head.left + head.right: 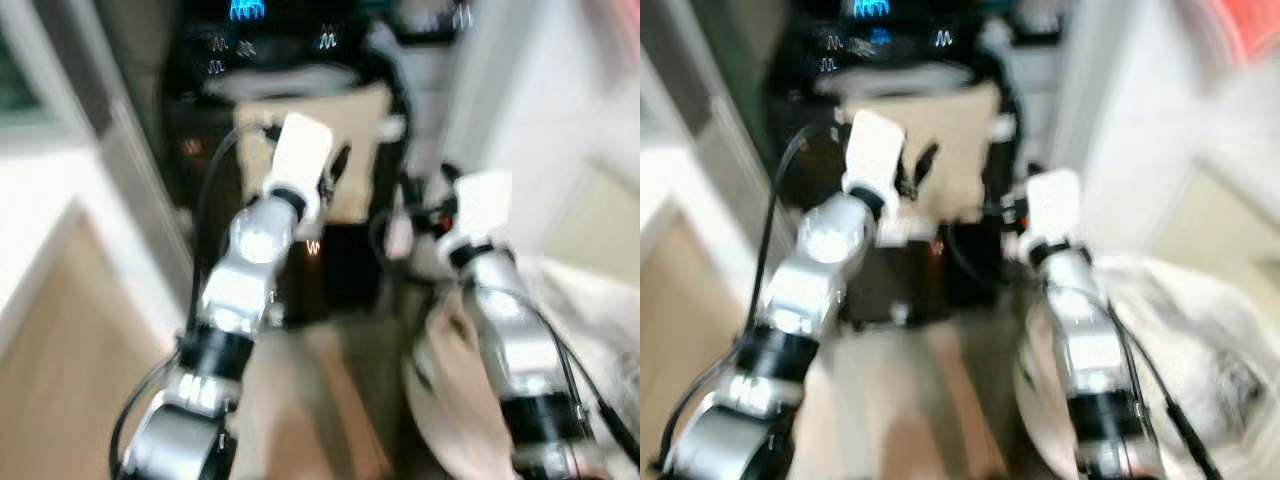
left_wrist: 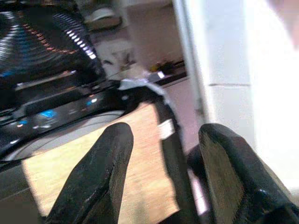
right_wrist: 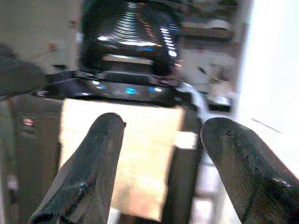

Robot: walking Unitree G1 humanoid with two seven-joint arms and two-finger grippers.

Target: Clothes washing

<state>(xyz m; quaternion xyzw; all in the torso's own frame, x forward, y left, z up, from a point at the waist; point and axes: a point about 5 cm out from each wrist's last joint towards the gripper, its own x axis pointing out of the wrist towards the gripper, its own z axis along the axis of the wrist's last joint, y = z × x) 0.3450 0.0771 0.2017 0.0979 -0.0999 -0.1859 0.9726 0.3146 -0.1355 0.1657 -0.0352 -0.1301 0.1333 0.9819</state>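
Both silver arms were raised and stretched forward toward the washer (image 1: 300,60), a black top-loader standing at twelve o'clock with blue lights on its panel. A flat beige panel stood against the washer's dark front. The left gripper (image 2: 163,177) pointed at that panel, its two black fingers (image 2: 100,177) spread wide with nothing between them; the panel sat beyond the tips, not touching. The right gripper (image 3: 163,168), a little lower and at about one o'clock, was likewise spread wide and empty, aimed at the same panel and the lit panel. Everything was smeared with motion blur, so edges were soft. A pale heap (image 1: 1180,330) lay at about four o'clock beside the right arm; I could not make out what it was. The arms' lower parts were cut off by the frame.
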